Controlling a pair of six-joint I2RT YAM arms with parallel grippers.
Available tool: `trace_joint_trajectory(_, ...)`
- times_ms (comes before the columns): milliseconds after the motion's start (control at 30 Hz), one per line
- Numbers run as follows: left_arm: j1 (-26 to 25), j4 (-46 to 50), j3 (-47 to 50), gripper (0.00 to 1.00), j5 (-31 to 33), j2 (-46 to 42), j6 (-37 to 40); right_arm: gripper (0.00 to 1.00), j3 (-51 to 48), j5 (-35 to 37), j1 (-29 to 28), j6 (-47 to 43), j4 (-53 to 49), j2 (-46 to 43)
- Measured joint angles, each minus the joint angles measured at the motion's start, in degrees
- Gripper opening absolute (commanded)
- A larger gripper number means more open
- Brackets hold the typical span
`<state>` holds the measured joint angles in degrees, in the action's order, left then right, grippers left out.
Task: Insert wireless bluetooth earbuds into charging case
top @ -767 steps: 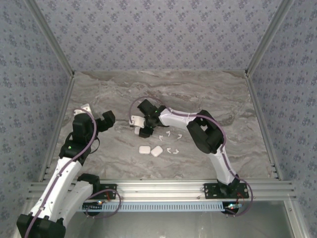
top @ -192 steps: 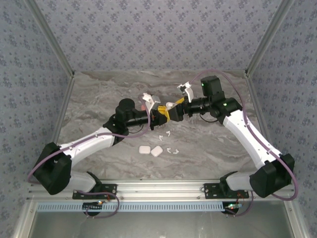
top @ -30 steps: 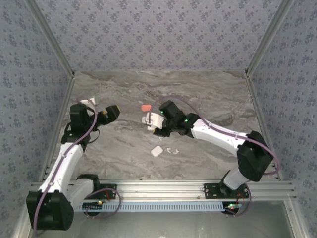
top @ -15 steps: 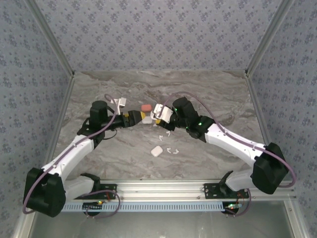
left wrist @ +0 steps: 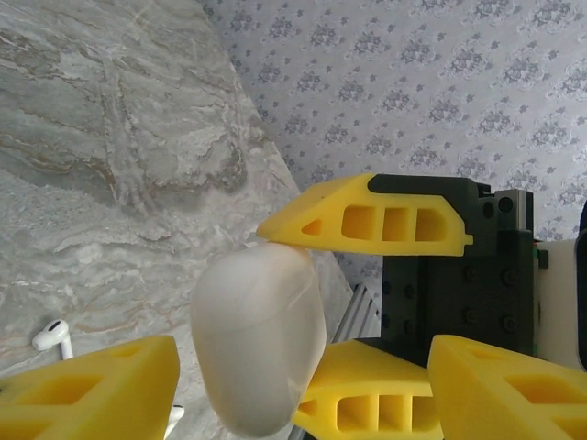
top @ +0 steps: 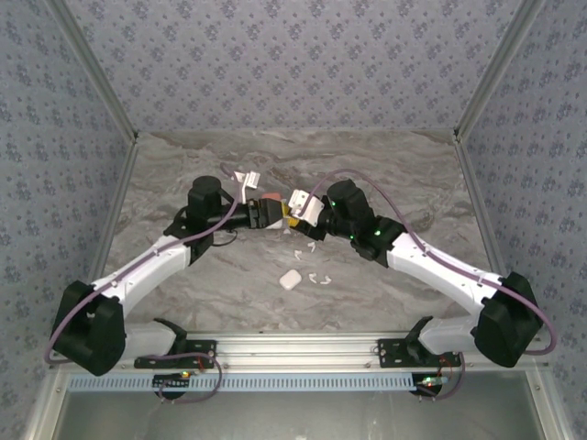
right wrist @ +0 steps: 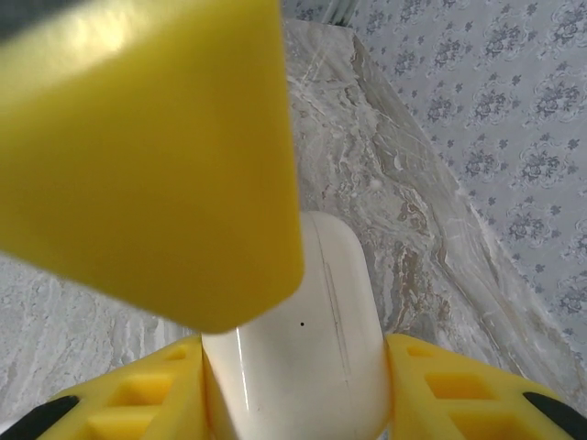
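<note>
A closed white charging case (right wrist: 303,348) sits clamped between my right gripper's (right wrist: 293,403) yellow fingers (right wrist: 459,390), held up above the middle of the table. My left gripper (top: 273,214) has come nose to nose with the right gripper (top: 292,218). In the left wrist view the case (left wrist: 261,339) lies between my own two fingers (left wrist: 92,390), which stand wide on either side with a gap still showing. Several white earbuds (top: 312,247) lie loose on the marble below, and one earbud (left wrist: 52,336) shows under the case.
A second white case (top: 290,279) rests closed on the table nearer the bases, with more earbuds (top: 318,278) beside it. A coral case (top: 271,196) lies just behind the two grippers. Patterned walls enclose the marble table (top: 413,183).
My left arm has swung in from the left edge to meet the right gripper, and its jaws have narrowed around the held case. The right gripper has lifted a lot and kept its grip.
</note>
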<state>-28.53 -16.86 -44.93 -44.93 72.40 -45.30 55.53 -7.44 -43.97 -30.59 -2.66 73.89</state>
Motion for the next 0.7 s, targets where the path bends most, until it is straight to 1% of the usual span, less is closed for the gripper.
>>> trace_joint_trajectory(133,-0.5,-0.4,-0.5,0.55,-0.2,0.5,-0.3,0.44,-0.3,0.0,0.0,0.4,0.1,-0.4)
trace_joint_trajectory(267,-0.5,-0.6,-0.5,0.46,-0.1,0.9,-0.4,0.44,-0.3,-0.1,0.0,0.8,0.4,-0.8)
trace_joint_trajectory(433,-0.5,-0.5,-0.5,0.28,0.6,0.9,-0.5,0.46,-0.3,-0.3,0.0,1.2,0.8,-1.2)
trace_joint_trajectory(500,-0.5,-0.6,-0.6,0.22,0.7,0.9,-0.7,0.48,-0.3,-0.3,0.1,1.2,0.7,-1.2)
trace_joint_trajectory(567,-0.5,-0.7,-0.6,0.20,0.8,0.9,-0.7,0.53,-0.3,-0.3,0.3,1.3,0.7,-1.2)
trace_joint_trajectory(667,-0.6,-1.1,-0.6,0.18,0.8,0.9,-0.3,0.67,-0.3,-1.4,0.9,2.5,0.2,-1.2)
trace_joint_trajectory(700,-0.7,-1.4,-0.6,0.16,0.8,0.9,-0.2,0.73,-0.3,-2.1,1.3,3.0,-0.3,-1.2)
